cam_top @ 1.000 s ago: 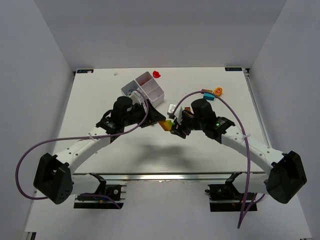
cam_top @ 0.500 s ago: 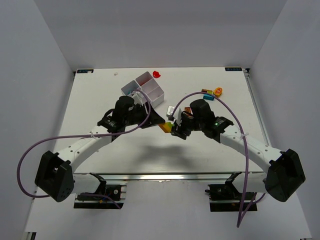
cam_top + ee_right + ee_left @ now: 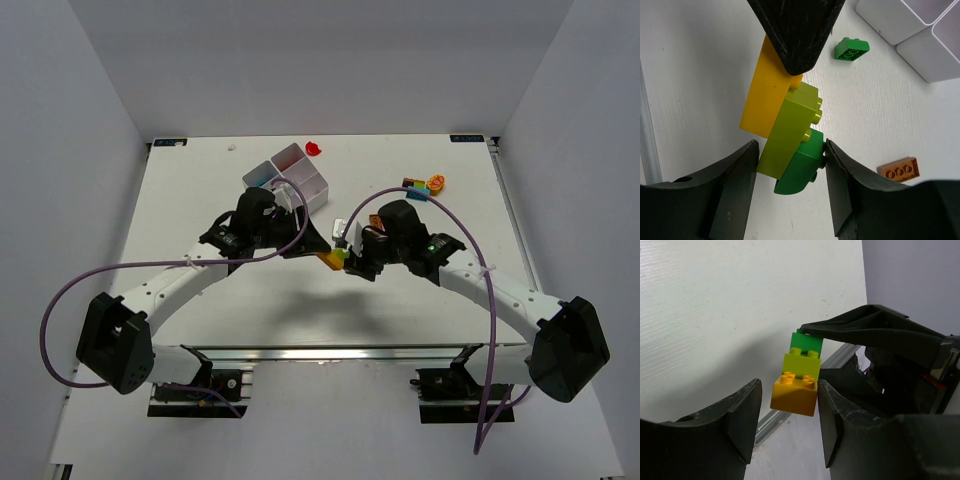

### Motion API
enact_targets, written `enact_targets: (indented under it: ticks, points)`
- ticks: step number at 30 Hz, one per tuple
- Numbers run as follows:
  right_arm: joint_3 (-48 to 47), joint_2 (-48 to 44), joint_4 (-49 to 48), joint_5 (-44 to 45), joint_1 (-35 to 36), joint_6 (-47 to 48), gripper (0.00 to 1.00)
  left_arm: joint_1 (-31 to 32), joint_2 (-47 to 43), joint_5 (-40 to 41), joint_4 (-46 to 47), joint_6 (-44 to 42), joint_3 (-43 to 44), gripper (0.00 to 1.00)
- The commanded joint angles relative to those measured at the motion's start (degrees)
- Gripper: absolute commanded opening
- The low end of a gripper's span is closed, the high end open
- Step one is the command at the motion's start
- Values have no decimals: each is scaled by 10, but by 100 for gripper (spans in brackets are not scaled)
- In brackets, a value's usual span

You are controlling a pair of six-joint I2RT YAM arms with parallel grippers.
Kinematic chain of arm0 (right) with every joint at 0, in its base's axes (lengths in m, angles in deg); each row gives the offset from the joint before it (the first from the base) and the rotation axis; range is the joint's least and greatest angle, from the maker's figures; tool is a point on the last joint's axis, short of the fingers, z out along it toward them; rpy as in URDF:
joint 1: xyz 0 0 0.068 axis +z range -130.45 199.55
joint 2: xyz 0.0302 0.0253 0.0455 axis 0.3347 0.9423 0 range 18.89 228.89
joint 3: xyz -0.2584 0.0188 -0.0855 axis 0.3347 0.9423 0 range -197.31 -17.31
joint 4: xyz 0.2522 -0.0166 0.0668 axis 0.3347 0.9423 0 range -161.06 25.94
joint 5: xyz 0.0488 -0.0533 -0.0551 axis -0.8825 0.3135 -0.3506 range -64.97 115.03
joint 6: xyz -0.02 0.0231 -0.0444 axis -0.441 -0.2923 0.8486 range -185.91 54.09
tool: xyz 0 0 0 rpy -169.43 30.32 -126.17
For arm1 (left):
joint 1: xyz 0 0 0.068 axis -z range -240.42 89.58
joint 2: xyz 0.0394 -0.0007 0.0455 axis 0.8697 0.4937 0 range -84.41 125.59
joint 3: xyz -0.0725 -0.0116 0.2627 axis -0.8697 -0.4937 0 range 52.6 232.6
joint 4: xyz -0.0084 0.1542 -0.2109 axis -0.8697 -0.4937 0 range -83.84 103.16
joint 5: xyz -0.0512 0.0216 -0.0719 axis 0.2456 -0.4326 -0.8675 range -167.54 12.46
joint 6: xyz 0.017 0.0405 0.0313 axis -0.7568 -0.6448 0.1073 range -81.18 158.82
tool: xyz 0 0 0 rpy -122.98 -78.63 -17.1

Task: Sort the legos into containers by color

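Lego stack [image 3: 799, 374] spans left fingers [image 3: 742, 415] and right fingers [image 3: 732, 192].

Bright even light, soft shadows, sharp focus

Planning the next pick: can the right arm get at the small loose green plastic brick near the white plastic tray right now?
Probably not yet. The small green brick lies uncovered, but the right gripper is shut on the stacked orange, lime and green bricks.
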Motion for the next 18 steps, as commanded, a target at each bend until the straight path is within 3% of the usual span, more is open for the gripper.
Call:
enact_targets:
  ticks: [1, 9, 14, 18]
  points:
    - [-13, 1, -12, -10, 3, 17, 7, 3, -1, -11, -21, -19, 19, 58]
    - [-13, 9, -19, -10, 4, 1, 7, 4, 4, -22, -8, -7, 18, 56]
    - [-11, 10, -22, -9, 4, -7, 7, 4, 2, -22, -10, -4, 15, 65]
    - [-7, 11, -23, -6, 4, -6, 7, 4, -3, -21, -4, -1, 10, 66]
